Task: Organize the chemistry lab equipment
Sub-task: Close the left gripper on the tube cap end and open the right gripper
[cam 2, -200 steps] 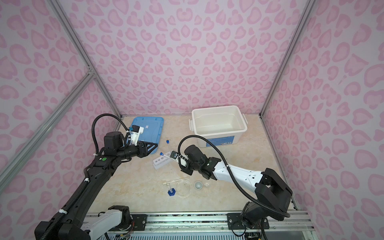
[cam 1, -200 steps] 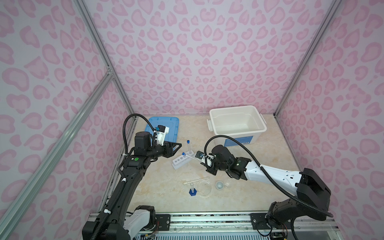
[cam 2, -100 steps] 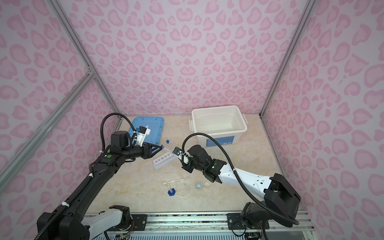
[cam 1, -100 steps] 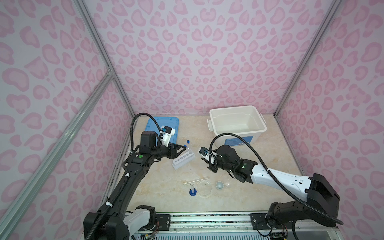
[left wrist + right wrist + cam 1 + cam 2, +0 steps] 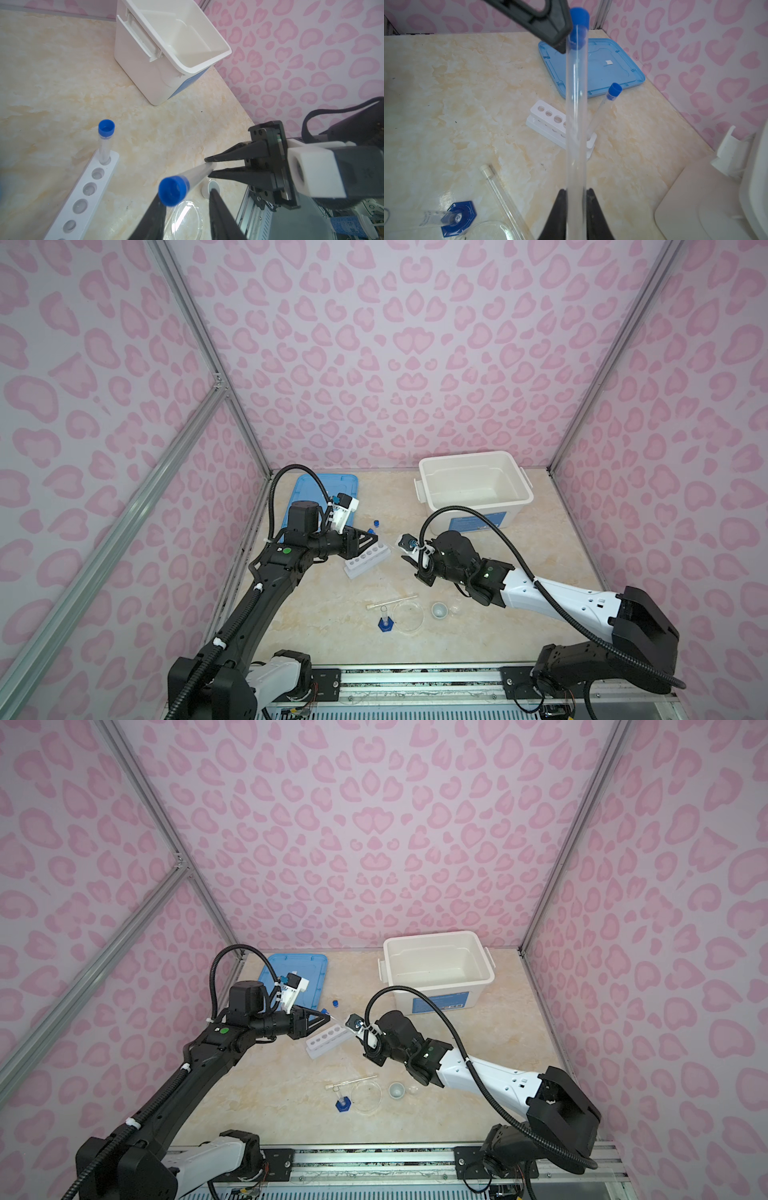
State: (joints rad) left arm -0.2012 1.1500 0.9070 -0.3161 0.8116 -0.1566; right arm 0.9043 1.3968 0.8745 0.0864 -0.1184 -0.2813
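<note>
My right gripper [image 5: 576,190] is shut on the bare end of a clear blue-capped test tube [image 5: 576,99], held above the table. Its cap [image 5: 172,190] sits between the spread fingers of my left gripper [image 5: 187,195], which is open; one finger [image 5: 153,218] lies close beside the cap. Below them stands the white rack [image 5: 368,562], with another blue-capped tube [image 5: 376,523] in its end hole. A white-capped tube [image 5: 392,601], the blue-based cylinder [image 5: 384,624], the petri dish [image 5: 407,616] and the white cup [image 5: 439,610] lie nearer the front.
The big white bin [image 5: 469,456] stands open at the back right. Its blue lid [image 5: 307,489] lies flat at the back left, behind my left arm. A metal rail runs along the table's front edge.
My left gripper has reached right to the tube's cap, and its jaws have narrowed. My right gripper has risen a little, still holding the tube.
</note>
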